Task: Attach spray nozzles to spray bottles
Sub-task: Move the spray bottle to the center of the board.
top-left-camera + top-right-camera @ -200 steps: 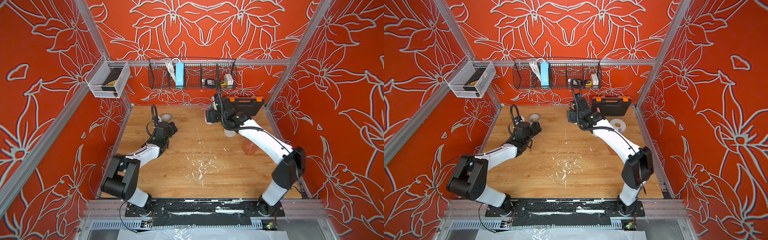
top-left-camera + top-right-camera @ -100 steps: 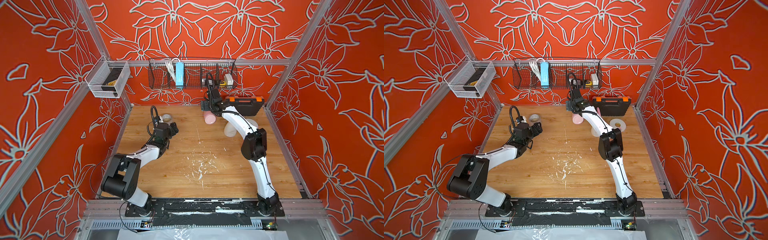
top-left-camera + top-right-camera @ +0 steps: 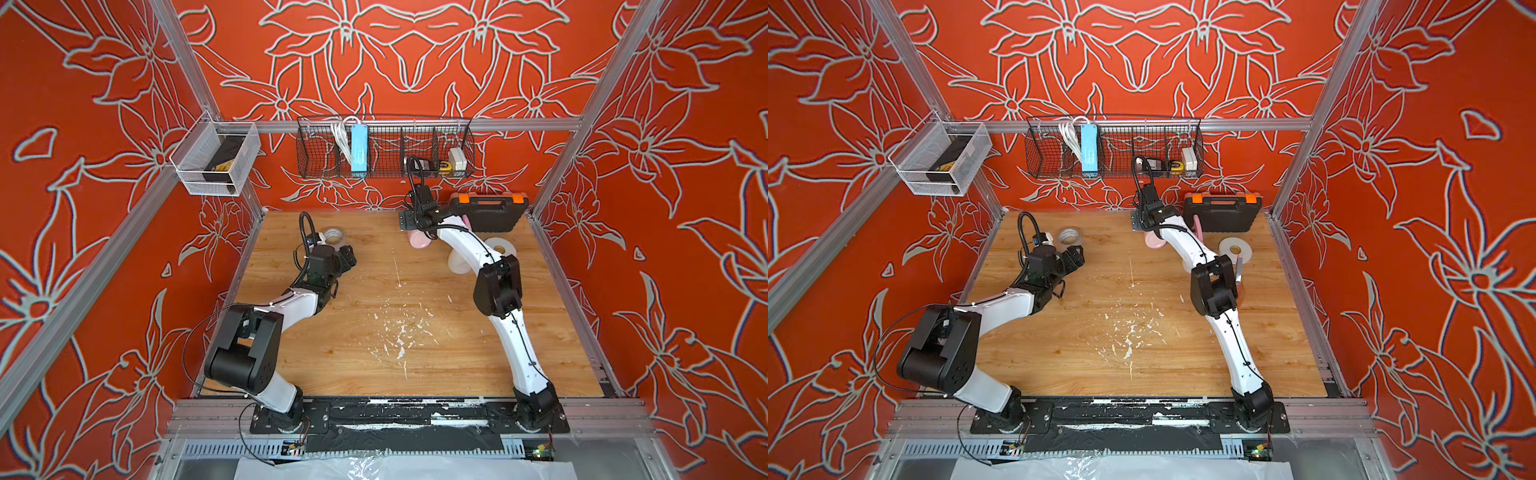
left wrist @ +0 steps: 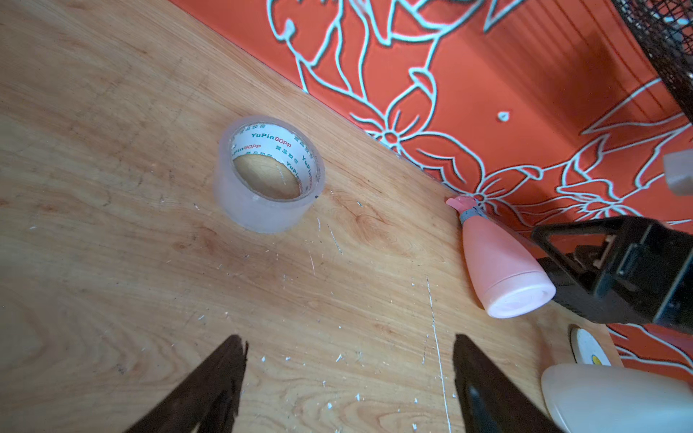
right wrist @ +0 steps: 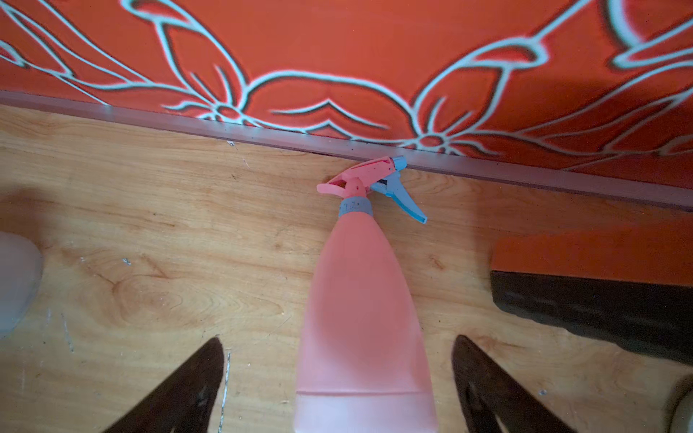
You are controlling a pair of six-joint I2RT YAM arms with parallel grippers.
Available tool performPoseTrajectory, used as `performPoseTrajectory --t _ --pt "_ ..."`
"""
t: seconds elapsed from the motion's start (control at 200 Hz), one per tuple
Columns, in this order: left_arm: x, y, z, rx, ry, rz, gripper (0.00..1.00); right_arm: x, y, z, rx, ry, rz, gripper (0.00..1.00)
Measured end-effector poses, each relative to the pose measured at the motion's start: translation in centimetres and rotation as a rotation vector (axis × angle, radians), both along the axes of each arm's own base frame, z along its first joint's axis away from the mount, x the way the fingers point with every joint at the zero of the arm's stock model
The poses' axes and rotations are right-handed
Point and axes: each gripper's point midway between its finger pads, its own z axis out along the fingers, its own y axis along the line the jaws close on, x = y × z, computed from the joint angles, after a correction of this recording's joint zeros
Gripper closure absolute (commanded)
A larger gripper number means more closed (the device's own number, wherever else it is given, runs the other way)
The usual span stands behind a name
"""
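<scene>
The pink spray bottle (image 5: 360, 300) lies on its side at the back of the table, its neck toward the wall. A pink-and-blue spray nozzle (image 5: 375, 180) sits on that neck. My right gripper (image 5: 338, 338) is open, with a finger on each side of the bottle's base and touching neither side. The same bottle shows in both top views (image 3: 417, 240) (image 3: 1153, 241). A cream-white bottle (image 3: 457, 262) lies next to my right forearm. A pink-and-grey nozzle (image 3: 1239, 268) lies near the white tape roll. My left gripper (image 4: 348, 336) hangs open and empty over bare wood.
A clear tape roll (image 4: 268, 174) lies just beyond my left gripper. A white tape roll (image 3: 500, 248) and a black-and-orange tool case (image 3: 488, 212) sit at the back right. A wire basket (image 3: 384, 149) and a mesh bin (image 3: 216, 160) hang on the walls.
My right arm has stretched out and dropped toward the back wall, and the pink bottle now lies on the table between its open fingers. The left arm has hardly moved.
</scene>
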Motion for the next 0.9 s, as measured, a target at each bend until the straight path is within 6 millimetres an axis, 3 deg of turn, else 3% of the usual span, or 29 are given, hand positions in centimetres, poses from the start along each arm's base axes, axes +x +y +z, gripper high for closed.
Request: performPoseTrajectory --t 0.165,0.45,0.606,0.751,0.901 --pt "0.1 0.1 0.0 -0.011 0.001 0.001 0.18 0.3 0.3 -2.6 0.018 0.050 0.014 0.07" --pt "0.2 0.1 0.2 -0.030 0.000 -0.005 0.19 -2.2 0.3 -7.7 0.029 0.183 0.027 0.11" --pt "0.2 0.1 0.2 -0.034 0.000 -0.007 0.19 -3.2 0.4 -7.8 0.047 0.203 0.036 0.15" --pt "0.2 0.1 0.3 -0.038 -0.002 -0.011 0.20 -6.2 0.5 -7.9 0.073 0.250 0.027 0.18" --pt "0.6 0.2 0.2 -0.044 0.001 -0.022 0.22 -12.1 0.8 -7.7 0.116 0.315 0.009 0.15"
